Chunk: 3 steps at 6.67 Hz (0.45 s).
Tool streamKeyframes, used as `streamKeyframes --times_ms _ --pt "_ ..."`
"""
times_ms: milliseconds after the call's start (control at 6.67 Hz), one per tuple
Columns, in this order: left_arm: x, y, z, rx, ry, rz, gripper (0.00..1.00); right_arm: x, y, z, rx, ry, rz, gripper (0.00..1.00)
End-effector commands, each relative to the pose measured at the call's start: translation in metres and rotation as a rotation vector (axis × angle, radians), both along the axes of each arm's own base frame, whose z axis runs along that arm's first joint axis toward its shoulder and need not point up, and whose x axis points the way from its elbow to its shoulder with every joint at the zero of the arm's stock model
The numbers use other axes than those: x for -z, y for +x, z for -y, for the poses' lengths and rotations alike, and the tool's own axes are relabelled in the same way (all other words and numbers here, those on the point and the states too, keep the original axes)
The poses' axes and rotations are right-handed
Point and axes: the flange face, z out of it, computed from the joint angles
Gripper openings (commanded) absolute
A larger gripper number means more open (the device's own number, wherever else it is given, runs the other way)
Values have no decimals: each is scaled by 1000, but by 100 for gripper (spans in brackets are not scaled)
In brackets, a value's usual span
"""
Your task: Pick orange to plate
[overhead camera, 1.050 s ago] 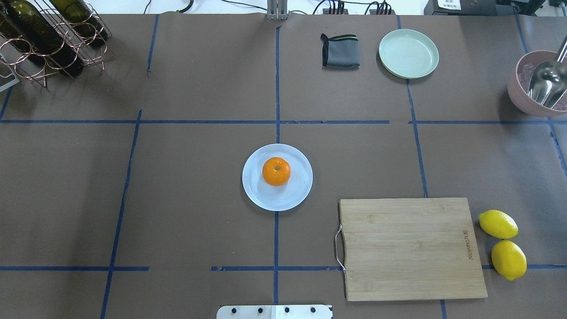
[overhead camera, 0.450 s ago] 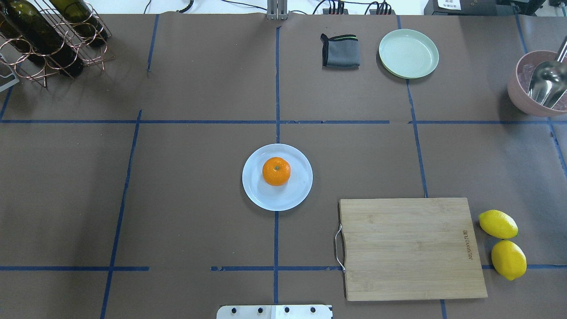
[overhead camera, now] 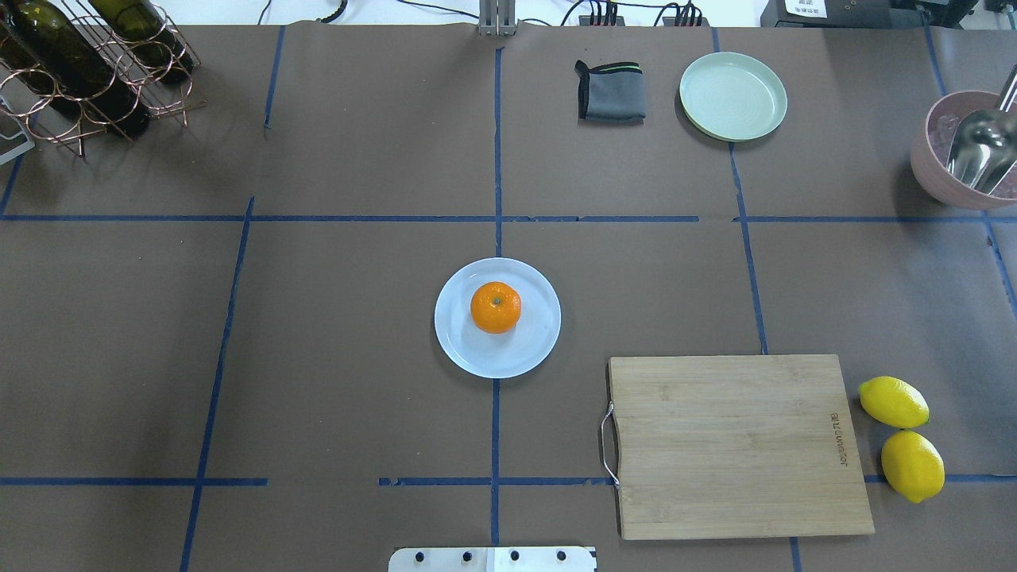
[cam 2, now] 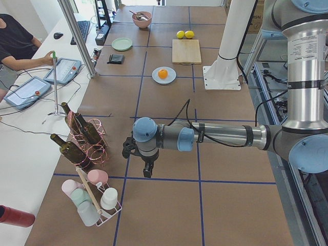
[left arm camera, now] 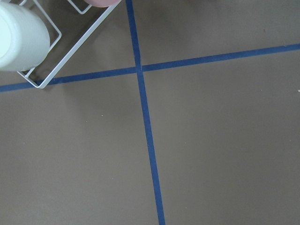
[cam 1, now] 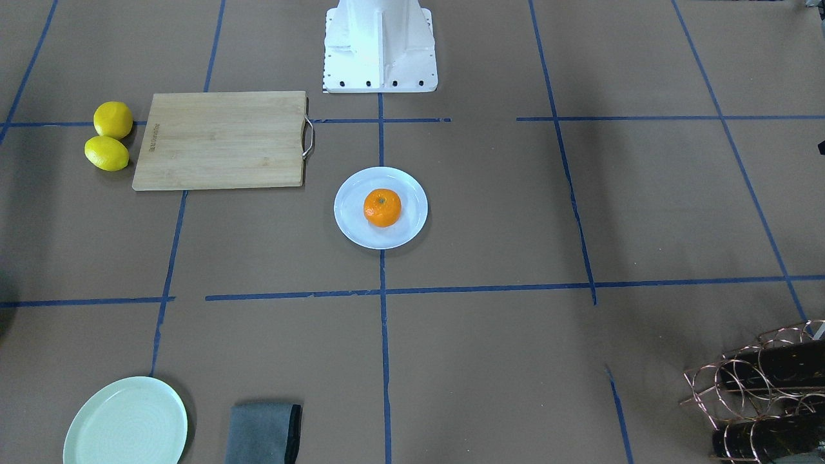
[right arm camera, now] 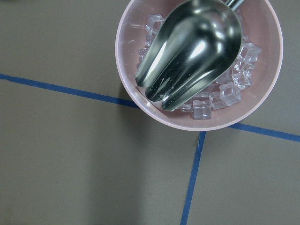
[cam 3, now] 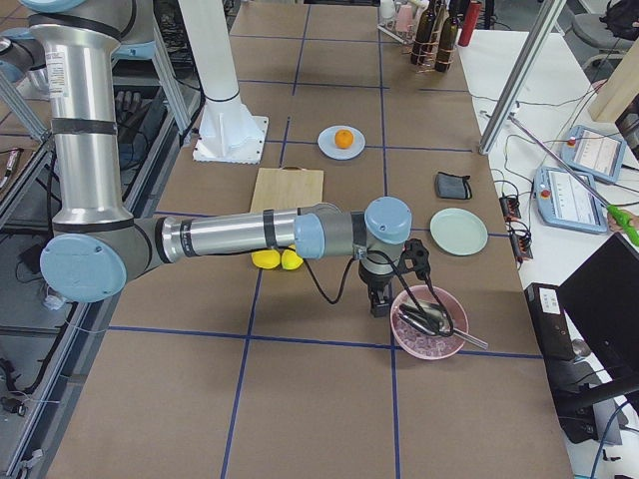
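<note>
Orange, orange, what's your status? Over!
Left gripper by wine rack, right gripper by ice bowl, open or shut unclear. Orange sits on plate. Nothing crowds it.

The plate (overhead camera: 531,347) is glossy, the board (overhead camera: 739,445) matt wood, the scoop (right arm camera: 192,47) polished metal.

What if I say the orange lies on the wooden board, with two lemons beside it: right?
No: the orange lies on the pale plate, apart from the wooden board, as the overhead view shows. The two lemons are beside the board.
</note>
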Motion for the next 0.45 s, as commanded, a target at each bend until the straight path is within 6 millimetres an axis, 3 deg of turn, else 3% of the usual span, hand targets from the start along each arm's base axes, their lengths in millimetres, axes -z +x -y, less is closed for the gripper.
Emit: streamKeyframes --times_ms 0,300 --pt "3 -1 0 -20 15 2 100 -1 0 -1 -1 -2 -2 100" --pt "9 -3 0 -52 65 1 100 0 0 0 0 1 -2 100"
